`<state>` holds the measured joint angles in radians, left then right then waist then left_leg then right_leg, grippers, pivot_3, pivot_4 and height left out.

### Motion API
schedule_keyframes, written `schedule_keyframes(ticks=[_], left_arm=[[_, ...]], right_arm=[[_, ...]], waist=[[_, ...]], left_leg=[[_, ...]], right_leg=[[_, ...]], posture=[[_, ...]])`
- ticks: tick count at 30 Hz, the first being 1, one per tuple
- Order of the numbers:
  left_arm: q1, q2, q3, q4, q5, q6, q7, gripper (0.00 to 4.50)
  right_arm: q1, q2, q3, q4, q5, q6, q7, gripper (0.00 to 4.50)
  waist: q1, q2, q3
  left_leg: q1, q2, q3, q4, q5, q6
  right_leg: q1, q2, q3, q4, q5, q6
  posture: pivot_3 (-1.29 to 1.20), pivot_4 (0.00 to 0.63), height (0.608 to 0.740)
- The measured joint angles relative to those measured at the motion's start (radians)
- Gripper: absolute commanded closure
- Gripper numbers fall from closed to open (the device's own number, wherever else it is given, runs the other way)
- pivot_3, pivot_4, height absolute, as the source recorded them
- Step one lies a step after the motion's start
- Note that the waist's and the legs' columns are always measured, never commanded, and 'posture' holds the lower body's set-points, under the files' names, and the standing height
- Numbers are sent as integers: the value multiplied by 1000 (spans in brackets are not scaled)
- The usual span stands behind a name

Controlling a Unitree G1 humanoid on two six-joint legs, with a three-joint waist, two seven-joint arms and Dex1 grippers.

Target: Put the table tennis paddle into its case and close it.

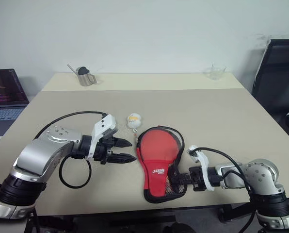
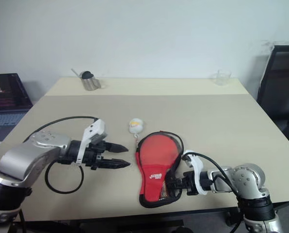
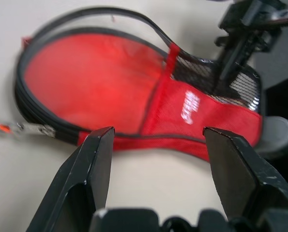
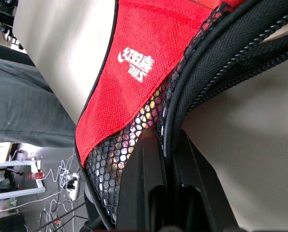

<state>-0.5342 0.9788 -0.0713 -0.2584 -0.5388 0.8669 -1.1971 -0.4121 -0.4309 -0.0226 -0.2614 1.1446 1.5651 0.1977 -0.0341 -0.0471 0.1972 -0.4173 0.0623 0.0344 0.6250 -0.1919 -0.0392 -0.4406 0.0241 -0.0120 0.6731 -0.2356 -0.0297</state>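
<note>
A beige table (image 1: 222,111) seen from the robot's head, with both arms reaching in from the near edge. The red case (image 1: 159,165) lies flat near the front edge, between the two grippers, its narrow handle end toward the robot and its round end away. The round end is unzipped and gapes, showing the red rubber face of the table tennis paddle (image 1: 156,144) already lying inside; its handle is hidden under the red fabric with white lettering. A white ball on a cord (image 1: 134,119) rests just beyond the round end of the case.

The right gripper (image 1: 179,177) has its fingers pinched tightly together on the black edging and mesh pocket at the narrow end of the case. The left gripper (image 1: 129,150) hovers just beside the left side of the case, fingers spread well apart, holding nothing.

Far back on the table stand a small metal pitcher (image 1: 86,76) and a clear glass (image 1: 217,71). A laptop (image 1: 4,97) sits off to the left.

The case looks soft, light and floppy, so it will likely wrinkle and slide unless pinned. The paddle inside is stiff and gives it some shape. The zip pull is too small to pick out; a sensible hold is the black rim of the gaping edge, while the right gripper anchors the narrow end.
</note>
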Motion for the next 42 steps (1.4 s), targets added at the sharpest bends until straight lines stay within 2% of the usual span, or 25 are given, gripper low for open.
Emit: schedule_keyframes(ticks=[5, 13, 16, 19, 28, 35, 39, 42], left_arm=[[6, 78, 14, -1, -15, -7, -84, 1319], [53, 98, -10, -1, 11, -29, -96, 1319], [51, 94, -10, -1, 15, -34, -87, 1319], [49, 87, -12, 1, 23, -45, -78, 1319], [47, 65, -15, 26, 49, -68, -54, 1319], [47, 50, -14, 38, 59, -83, -36, 1319], [51, 46, -11, 49, 65, -103, -29, 1319], [59, 46, -1, 71, 74, -116, -9, 1319]], right_arm=[[4, -5, 0, 0, 33, 0, -29, 4469], [2, 2, 0, 4, 58, 1, -63, 4469], [-6, 3, 4, 9, 57, 8, -63, 3833], [-11, 2, 15, 10, 55, 18, -59, 2971], [-51, -27, 37, 22, 64, 41, 22, 117], [-100, -168, 49, 24, 17, 37, 139, 117], [-114, -337, 101, 17, -54, -28, 291, 117], [-165, -447, 174, 60, -178, -144, 411, 117]], waist=[[0, 0, 0], [0, -1, -1], [0, -1, -1], [0, -1, -1], [3, -1, -1], [4, -1, -1], [4, -1, 0], [0, -1, 0]], left_leg=[[0, 0, 0, 0, 0, 0], [0, 0, 0, 0, 0, 0], [0, 0, 0, 0, 0, 0], [0, 0, 0, 0, 0, 0], [0, 0, 0, 2, 0, 0], [0, -1, 0, 3, 0, 0], [-1, -1, -1, 2, 0, 0], [0, 0, 0, 3, 0, 0]], right_leg=[[0, 0, 0, -1, 0, 0], [0, 0, 0, 0, 0, -1], [0, 0, 0, 0, 0, -1], [0, 0, 0, 1, 0, -1], [0, 0, 0, 2, 0, -1], [0, 0, 1, 2, 0, 0], [0, 0, 0, 1, 0, -1], [0, 0, 1, 2, 0, -1]], posture=[[0, 150, 740], [0, 150, 740], [0, 150, 740], [0, 150, 740], [0, 150, 740], [0, 150, 740], [0, 150, 740], [0, 150, 740]])
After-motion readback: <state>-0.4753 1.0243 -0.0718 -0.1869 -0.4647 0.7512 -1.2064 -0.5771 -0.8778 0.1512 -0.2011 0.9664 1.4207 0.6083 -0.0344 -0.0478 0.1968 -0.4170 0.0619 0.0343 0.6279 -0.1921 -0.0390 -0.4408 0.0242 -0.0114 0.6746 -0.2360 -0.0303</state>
